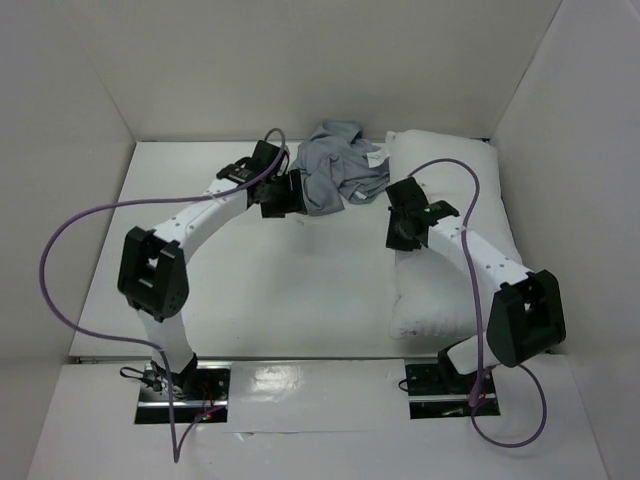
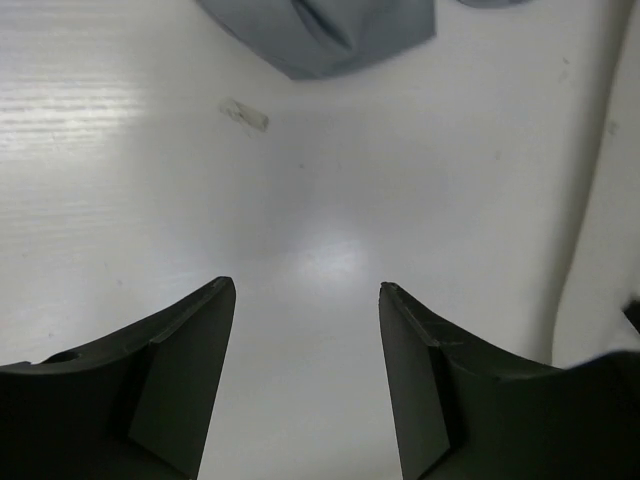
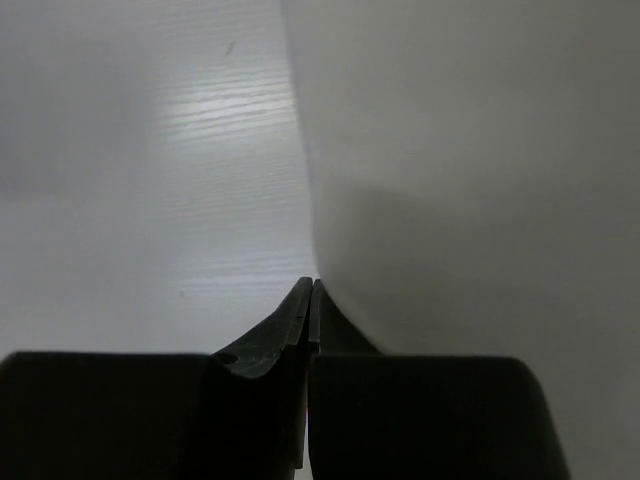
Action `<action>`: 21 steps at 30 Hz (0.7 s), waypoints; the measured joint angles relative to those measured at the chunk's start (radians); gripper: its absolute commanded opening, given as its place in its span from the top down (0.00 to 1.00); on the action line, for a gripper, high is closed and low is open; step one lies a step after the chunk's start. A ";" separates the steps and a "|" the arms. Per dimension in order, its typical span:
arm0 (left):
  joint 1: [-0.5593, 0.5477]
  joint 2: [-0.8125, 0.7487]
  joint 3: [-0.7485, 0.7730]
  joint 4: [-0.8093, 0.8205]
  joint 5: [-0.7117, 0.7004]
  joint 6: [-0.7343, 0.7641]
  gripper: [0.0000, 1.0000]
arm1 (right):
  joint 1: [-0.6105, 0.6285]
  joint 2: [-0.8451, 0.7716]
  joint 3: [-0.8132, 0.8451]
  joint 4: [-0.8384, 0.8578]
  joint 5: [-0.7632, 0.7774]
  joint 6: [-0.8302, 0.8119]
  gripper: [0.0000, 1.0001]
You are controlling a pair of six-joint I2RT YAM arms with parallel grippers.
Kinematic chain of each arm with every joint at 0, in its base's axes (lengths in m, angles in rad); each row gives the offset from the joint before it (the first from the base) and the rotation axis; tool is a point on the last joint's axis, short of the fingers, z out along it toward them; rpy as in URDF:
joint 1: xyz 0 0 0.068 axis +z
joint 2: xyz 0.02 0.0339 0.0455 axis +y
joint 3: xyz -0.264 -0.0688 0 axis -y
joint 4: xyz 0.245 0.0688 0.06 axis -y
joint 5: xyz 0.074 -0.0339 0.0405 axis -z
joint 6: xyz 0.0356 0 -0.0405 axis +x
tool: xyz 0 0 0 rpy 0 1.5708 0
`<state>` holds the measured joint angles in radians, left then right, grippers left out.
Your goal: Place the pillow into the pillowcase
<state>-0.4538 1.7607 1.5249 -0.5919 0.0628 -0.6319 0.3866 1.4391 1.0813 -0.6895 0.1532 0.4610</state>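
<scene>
The left hand [image 2: 305,288] hangs wide open over the bare table [image 2: 150,180], with the crumpled grey pillowcase [image 2: 320,35] lying near, just ahead of it. The right hand [image 3: 312,290] is closed with nothing between its fingers. Its tips sit just beside the left edge of the pillow [image 3: 470,170], which lies along the table's right side.

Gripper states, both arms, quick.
Left gripper: open, empty, over the table, short of the pillowcase.
Right gripper: shut, tips at the pillow edge, no fabric visibly pinched.
</scene>
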 measured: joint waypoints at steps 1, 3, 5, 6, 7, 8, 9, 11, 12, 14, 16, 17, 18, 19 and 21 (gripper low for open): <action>0.011 0.052 0.037 0.000 -0.006 0.000 0.28 | -0.004 -0.004 0.000 -0.014 0.050 0.023 1.00; 0.029 0.151 0.112 -0.014 -0.019 0.000 0.28 | -0.006 -0.014 0.000 -0.037 0.120 0.055 1.00; 0.044 0.249 0.189 -0.021 -0.031 -0.002 0.27 | -0.007 -0.036 -0.001 -0.045 0.150 0.070 1.00; 0.049 0.298 0.228 -0.029 -0.037 -0.002 0.27 | -0.007 -0.049 -0.001 -0.045 0.155 0.072 0.99; 0.055 0.343 0.268 -0.036 -0.043 -0.003 0.27 | -0.007 -0.064 -0.001 -0.044 0.158 0.072 0.96; 0.061 0.392 0.312 -0.040 -0.048 -0.004 0.27 | -0.007 -0.076 0.000 -0.044 0.158 0.072 0.86; 0.065 0.438 0.354 -0.050 -0.053 -0.004 0.24 | -0.005 -0.086 0.003 -0.045 0.157 0.072 0.79; 0.067 0.514 0.429 -0.066 -0.066 -0.004 0.23 | 0.000 -0.091 0.018 -0.044 0.146 0.063 0.57; 0.067 0.555 0.476 -0.073 -0.070 -0.003 0.22 | 0.003 -0.091 0.024 -0.042 0.138 0.057 0.44; 0.063 0.628 0.561 -0.085 -0.076 -0.003 0.23 | 0.013 -0.091 0.031 -0.037 0.101 0.043 0.40; 0.058 0.683 0.624 -0.087 -0.075 -0.004 0.38 | 0.037 -0.091 0.031 -0.028 0.058 0.027 0.42; 0.056 0.698 0.650 -0.090 -0.075 -0.010 0.51 | 0.055 -0.090 0.030 -0.020 0.032 0.020 0.47; 0.055 0.705 0.665 -0.085 -0.068 -0.013 0.67 | 0.077 -0.090 0.027 -0.005 0.006 0.016 0.53; 0.053 0.708 0.672 -0.084 -0.063 -0.016 0.84 | 0.105 -0.087 0.022 0.010 -0.018 0.011 0.70; 0.053 0.711 0.673 -0.087 -0.054 -0.018 1.00 | 0.149 -0.066 0.018 0.026 -0.047 0.008 0.86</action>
<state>-0.4007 2.4722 2.1983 -0.6788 0.0090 -0.6502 0.5354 1.3735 1.0996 -0.6636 0.1062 0.4690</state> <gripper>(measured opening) 0.134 0.279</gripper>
